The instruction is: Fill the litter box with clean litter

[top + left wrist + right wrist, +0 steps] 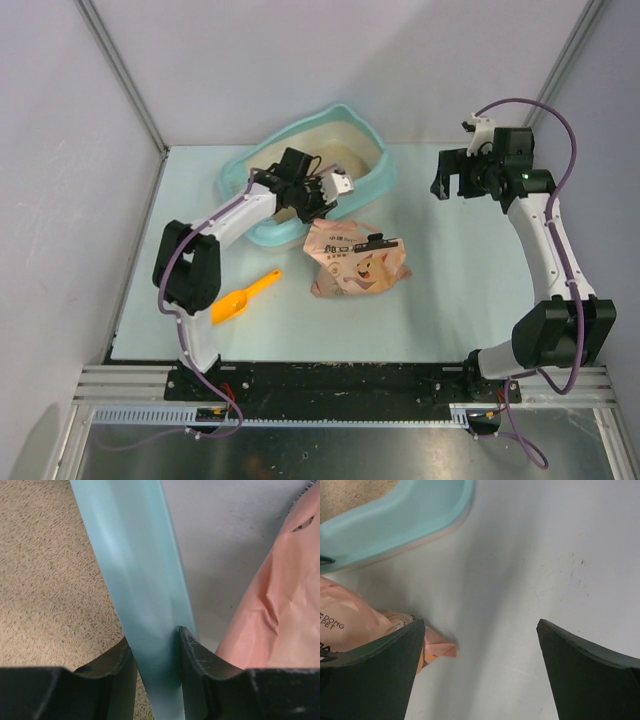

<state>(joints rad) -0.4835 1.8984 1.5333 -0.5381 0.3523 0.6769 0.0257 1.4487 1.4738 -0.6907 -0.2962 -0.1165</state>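
The light teal litter box [370, 180] sits at the back middle of the table, and beige litter [345, 155] lies inside it. My left gripper [318, 197] is shut on the box's near wall. In the left wrist view the teal wall [142, 575] runs between my two fingers [197, 655], with the litter [45, 580] to its left. My right gripper [452, 183] is open and empty, held above the table to the right of the box. The right wrist view shows the box's corner [410, 520] at the upper left.
A pink bag [355, 258] with a cartoon animal lies just in front of the box; it also shows in the left wrist view [285, 600] and the right wrist view [350, 625]. An orange scoop [243, 297] lies at the front left. Grey walls enclose the table.
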